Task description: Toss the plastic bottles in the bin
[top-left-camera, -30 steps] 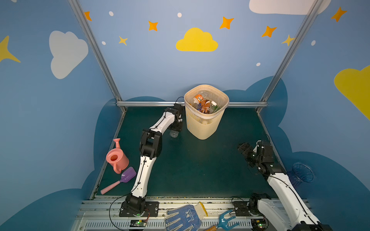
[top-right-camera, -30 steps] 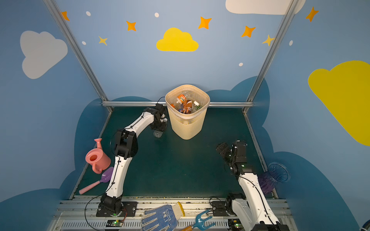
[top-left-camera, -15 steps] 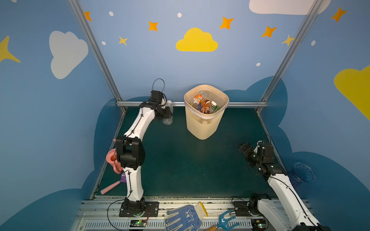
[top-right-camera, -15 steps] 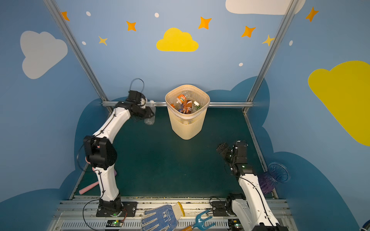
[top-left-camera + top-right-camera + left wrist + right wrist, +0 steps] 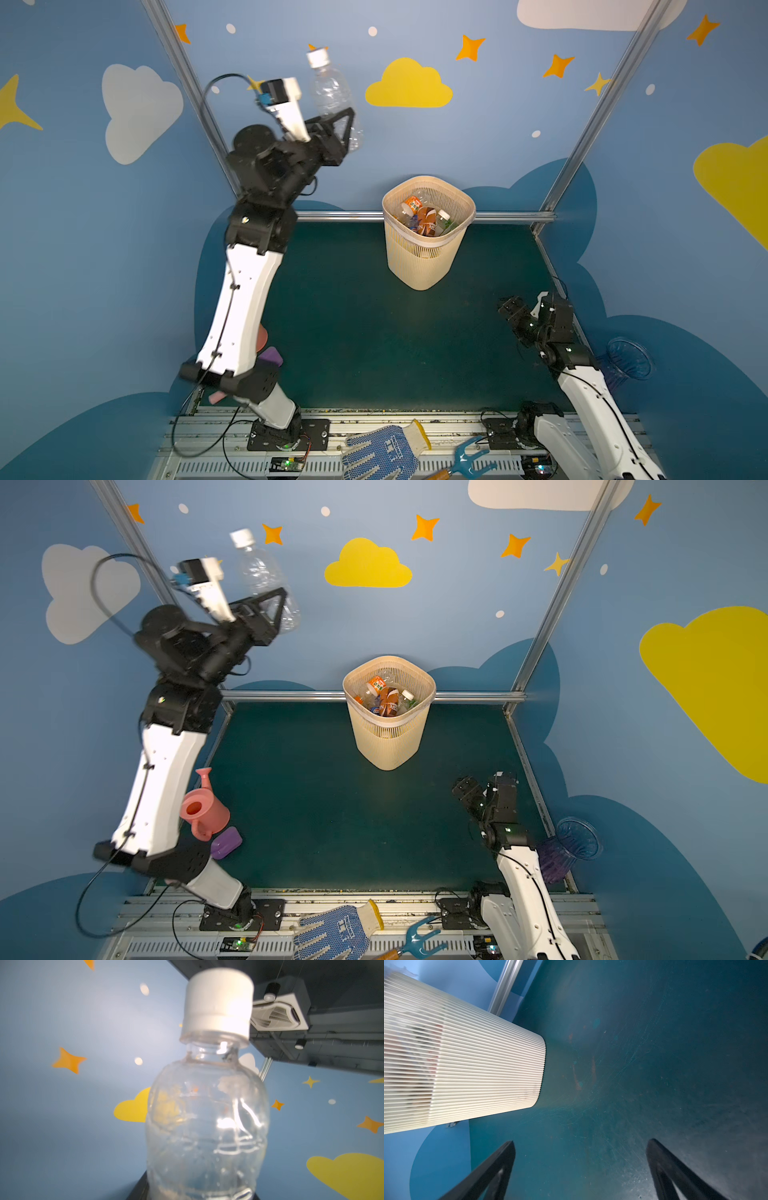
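Observation:
A clear plastic bottle (image 5: 332,97) with a white cap is raised high against the back wall, up and to the left of the bin, cap upward. My left gripper (image 5: 349,124) is shut on its lower body; in both top views a black finger (image 5: 274,604) crosses the bottle (image 5: 266,577). The left wrist view is filled by this bottle (image 5: 207,1126). The beige slatted bin (image 5: 419,262) stands at the back of the green mat with several bottles (image 5: 424,216) inside. My right gripper (image 5: 509,309) hovers low at the right, open and empty (image 5: 581,1141), facing the bin (image 5: 467,1074).
A pink watering can (image 5: 203,812) and a purple scoop (image 5: 226,841) lie at the mat's left edge behind my left arm. A blue dotted glove (image 5: 382,451) and a blue hand rake (image 5: 469,459) rest on the front rail. A clear purple vase (image 5: 627,361) stands outside at the right.
My left arm has swung up from the mat beside the bin, lifting the bottle high against the back wall. The right arm has not moved.

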Controlling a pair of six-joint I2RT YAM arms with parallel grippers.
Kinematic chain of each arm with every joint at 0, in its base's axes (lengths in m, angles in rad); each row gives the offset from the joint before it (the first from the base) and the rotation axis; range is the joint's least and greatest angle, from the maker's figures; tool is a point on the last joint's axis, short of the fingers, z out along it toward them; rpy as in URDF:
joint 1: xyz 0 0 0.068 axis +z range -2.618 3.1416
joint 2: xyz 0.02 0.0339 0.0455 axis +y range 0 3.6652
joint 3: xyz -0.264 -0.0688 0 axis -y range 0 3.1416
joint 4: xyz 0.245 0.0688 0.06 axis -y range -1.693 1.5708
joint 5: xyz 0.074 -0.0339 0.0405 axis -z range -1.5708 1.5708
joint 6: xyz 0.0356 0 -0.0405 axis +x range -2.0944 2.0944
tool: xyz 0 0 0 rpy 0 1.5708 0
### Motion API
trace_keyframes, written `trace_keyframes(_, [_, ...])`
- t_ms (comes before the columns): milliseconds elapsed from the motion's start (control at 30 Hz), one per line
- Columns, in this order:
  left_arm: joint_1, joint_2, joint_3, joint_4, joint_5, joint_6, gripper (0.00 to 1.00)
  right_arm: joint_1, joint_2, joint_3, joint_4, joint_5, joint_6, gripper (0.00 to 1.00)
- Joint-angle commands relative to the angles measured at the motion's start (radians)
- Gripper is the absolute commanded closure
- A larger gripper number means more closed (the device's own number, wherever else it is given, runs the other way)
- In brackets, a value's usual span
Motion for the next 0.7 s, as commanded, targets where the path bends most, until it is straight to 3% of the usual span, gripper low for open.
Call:
trace_keyframes(0, [-0.118, 0.394, 0.359, -0.521, 0.068, 0.036, 0.44, -0.013, -0.029, 0.030, -0.037, -0.011, -0.019, 0.02])
trace_keyframes(67, [-0.151, 0.560, 0.680, -0.653, 0.072, 0.029, 0.38, -0.020, -0.042, 0.031, -0.049, -0.017, -0.021, 0.02])
trace_keyframes(100, [-0.149, 0.552, 0.678, -0.632, 0.075, -0.001, 0.33, -0.024, -0.051, 0.031, -0.055, -0.020, -0.024, 0.02])
trace_keyframes(267, [-0.146, 0.258, 0.252, -0.344, 0.011, 0.012, 0.01, -0.043, -0.093, 0.024, -0.084, -0.020, -0.035, 0.02])
trace_keyframes(400, [-0.156, 0.042, -0.044, -0.130, -0.048, 0.046, 0.00, -0.051, -0.100, 0.002, -0.065, -0.033, -0.013, 0.02])
trace_keyframes(667, [-0.155, -0.040, -0.112, -0.213, -0.127, 0.126, 0.00, -0.053, -0.068, 0.006, -0.043, -0.047, -0.007, 0.02])
